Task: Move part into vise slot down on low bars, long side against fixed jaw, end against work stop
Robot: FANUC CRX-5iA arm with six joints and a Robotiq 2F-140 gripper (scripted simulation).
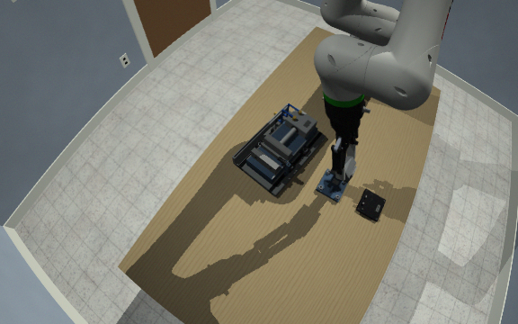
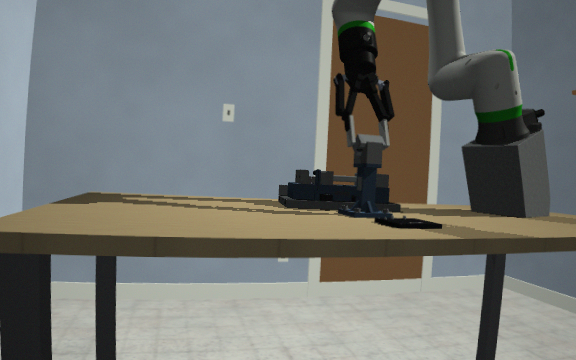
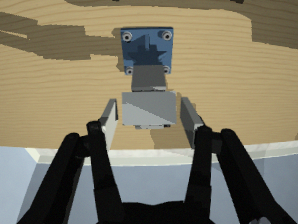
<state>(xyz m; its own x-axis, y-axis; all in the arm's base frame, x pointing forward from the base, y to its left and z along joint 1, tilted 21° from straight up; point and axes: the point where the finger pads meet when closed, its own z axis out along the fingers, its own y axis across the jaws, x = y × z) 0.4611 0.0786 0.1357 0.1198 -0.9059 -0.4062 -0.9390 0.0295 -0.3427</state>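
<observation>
The part (image 2: 368, 151), a light grey block, rests on top of the blue V-block (image 2: 365, 192), which stands on the table between the vise and the infeed plate. In the wrist view the part (image 3: 149, 110) lies just below the V-block's base (image 3: 147, 50). My gripper (image 2: 367, 136) points down at a slant to the part. Its fingers are half open and stand on either side of the part's upper half, with a thin gap on each side. In the wrist view the gripper (image 3: 149, 121) straddles the block without clamping it. I cannot tell which way the slot faces.
The black infeed plate (image 1: 370, 204) lies to the right with nothing on it. The arm's grey pedestal (image 2: 505, 175) stands behind.
</observation>
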